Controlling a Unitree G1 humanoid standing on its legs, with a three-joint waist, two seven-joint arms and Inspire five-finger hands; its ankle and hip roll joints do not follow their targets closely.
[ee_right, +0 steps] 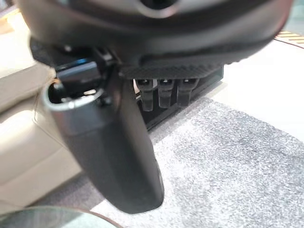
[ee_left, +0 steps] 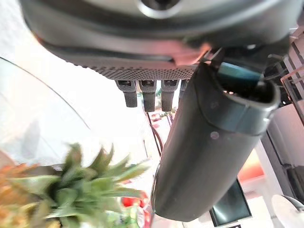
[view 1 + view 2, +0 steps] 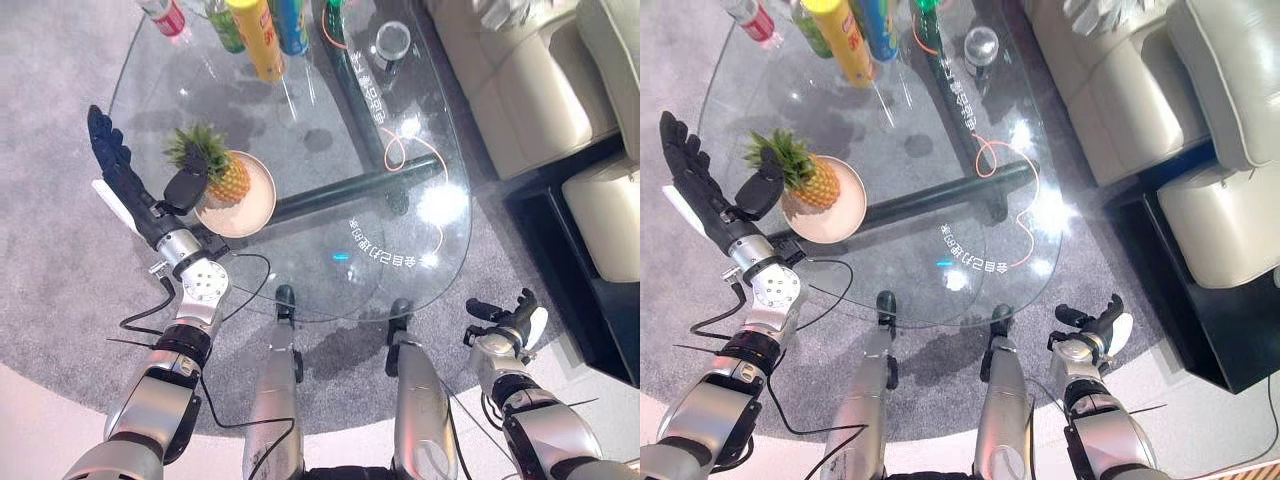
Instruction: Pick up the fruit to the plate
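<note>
Pineapple [image 3: 226,178] is seen standing on the pink plate [image 3: 255,208], crown pointing up, at the left edge of the glass table [image 3: 420,150]. Left hand [image 3: 120,170] is held just beside the fruit, fingers straight and spread, thumb close to the crown, nothing gripped. Right hand [image 3: 505,322] is held low off the table's near right edge, fingers loosely relaxed, nothing held. Bottles [image 3: 255,30] are grouped at the far edge.
</note>
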